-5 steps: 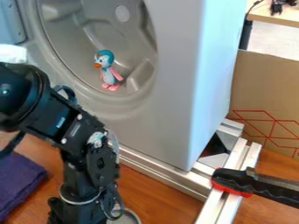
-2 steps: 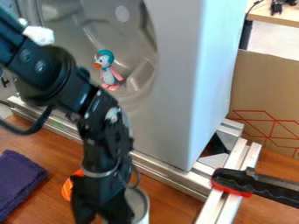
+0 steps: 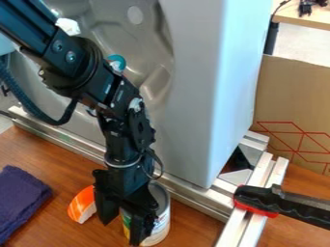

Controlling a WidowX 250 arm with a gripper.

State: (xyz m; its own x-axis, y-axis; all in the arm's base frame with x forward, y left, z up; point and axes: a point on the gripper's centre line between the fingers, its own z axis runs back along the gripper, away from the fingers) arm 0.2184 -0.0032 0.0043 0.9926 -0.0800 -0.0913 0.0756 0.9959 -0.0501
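Can (image 3: 162, 218) partly behind spread jaws; orange-white toy (image 3: 82, 205) near opposite side.

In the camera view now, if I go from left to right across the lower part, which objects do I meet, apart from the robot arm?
Purple cloth → orange-and-white piece → can → black-and-red handle.
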